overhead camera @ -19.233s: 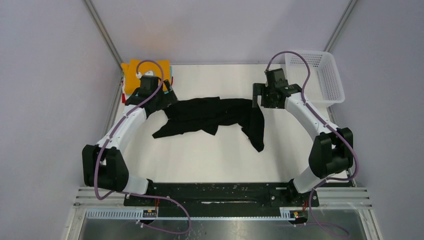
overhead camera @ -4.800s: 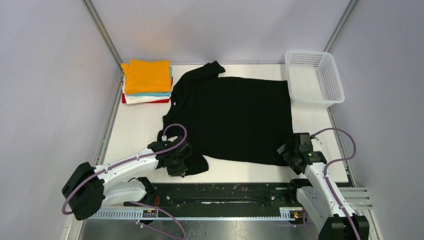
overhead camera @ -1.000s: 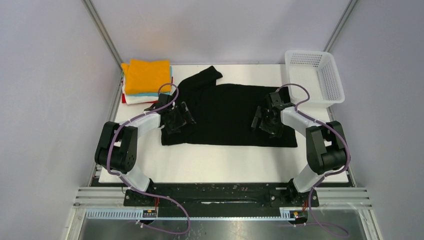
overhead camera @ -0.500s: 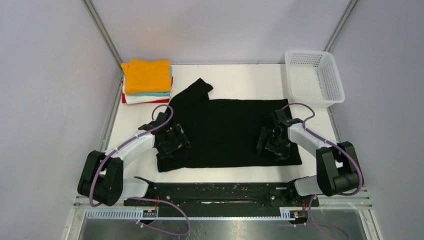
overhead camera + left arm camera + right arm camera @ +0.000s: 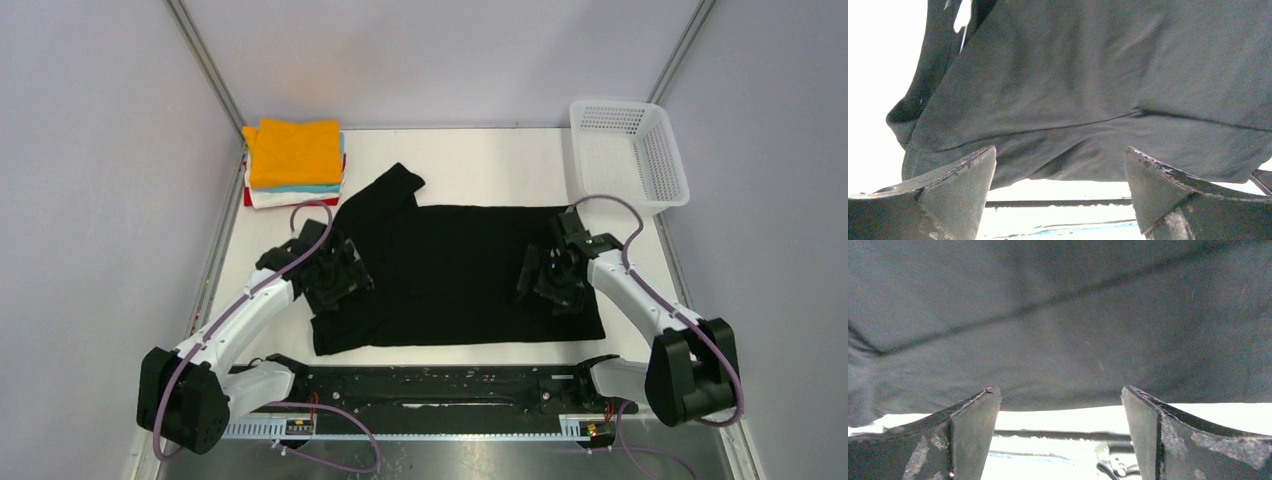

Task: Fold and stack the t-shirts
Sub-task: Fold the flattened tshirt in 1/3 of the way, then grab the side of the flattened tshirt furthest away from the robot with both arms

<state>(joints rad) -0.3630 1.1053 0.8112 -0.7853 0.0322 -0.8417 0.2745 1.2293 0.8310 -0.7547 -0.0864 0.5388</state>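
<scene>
Just under left tool (image 5: pixel 1060 148), right tool (image 5: pixel 1060 387) (both agape), black t-shirt (image 5: pixel 450 285)

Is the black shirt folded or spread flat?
Folded once: the black shirt lies as a doubled band, one sleeve sticking out.

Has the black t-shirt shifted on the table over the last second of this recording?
Yes. The black t-shirt has slid toward the near edge, widening its gap from the white basket in the far right corner.
</scene>
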